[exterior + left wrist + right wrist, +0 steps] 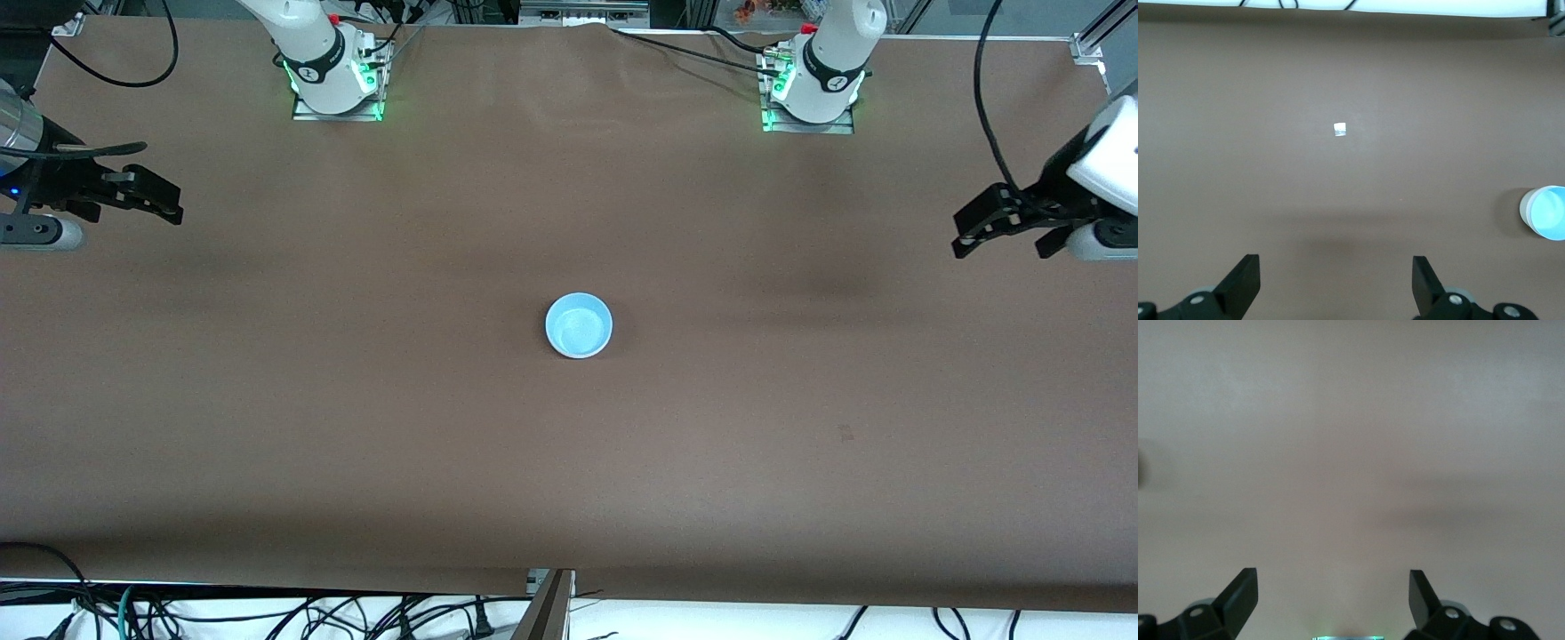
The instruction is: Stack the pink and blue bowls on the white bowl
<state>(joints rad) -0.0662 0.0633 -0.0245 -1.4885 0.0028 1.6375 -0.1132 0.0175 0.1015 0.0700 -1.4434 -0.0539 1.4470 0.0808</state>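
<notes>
A light blue bowl (578, 325) stands upright at the middle of the brown table (356, 400). In the left wrist view the blue bowl (1548, 212) shows at the frame edge, with a whitish outer wall to the left of its blue inside. No pink bowl shows in any view, and no separate white bowl. My left gripper (1005, 242) is open and empty, held above the table at the left arm's end; its fingers also show in the left wrist view (1336, 280). My right gripper (133, 209) is open and empty above the right arm's end, and shows in the right wrist view (1333, 597).
The two arm bases (333, 76) (813, 84) stand along the table's edge farthest from the front camera. A small white speck (1340, 129) lies on the cloth. Cables hang past the edge nearest the front camera (267, 613).
</notes>
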